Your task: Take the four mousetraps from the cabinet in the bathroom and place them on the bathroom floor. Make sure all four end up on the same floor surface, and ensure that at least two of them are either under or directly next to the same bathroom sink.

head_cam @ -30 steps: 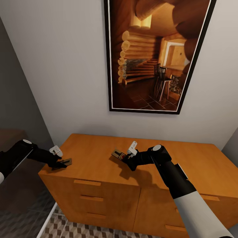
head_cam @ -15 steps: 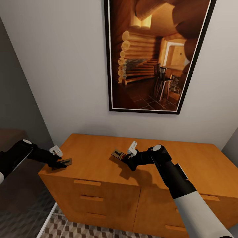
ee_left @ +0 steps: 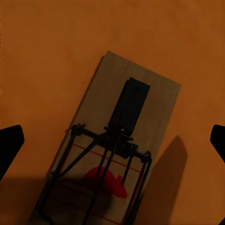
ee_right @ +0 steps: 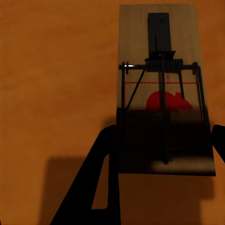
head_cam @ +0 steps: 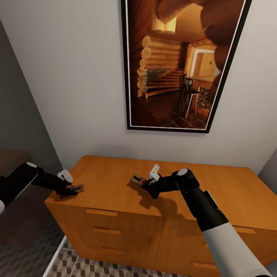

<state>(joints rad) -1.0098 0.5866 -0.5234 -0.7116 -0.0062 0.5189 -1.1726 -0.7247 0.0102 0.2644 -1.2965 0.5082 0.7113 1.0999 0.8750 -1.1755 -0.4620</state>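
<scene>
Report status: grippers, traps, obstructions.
Left gripper on a trap at the cabinet's left top edge, grip unclear. Right gripper shut on second trap. Nothing blocking.

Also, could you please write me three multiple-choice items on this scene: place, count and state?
1. The framed picture hangs: A on the wall above the cabinet; B on the floor; C inside a drawer.
2. Mousetraps in the head view: A one; B two; C four.
3. The left gripper has its jaws: A shut on a handle; B wide apart flanking a mousetrap; C shut on nothing.
A, wall above the cabinet; B, one at its left edge, one mid-top; B, both stand clear of the board.
</scene>
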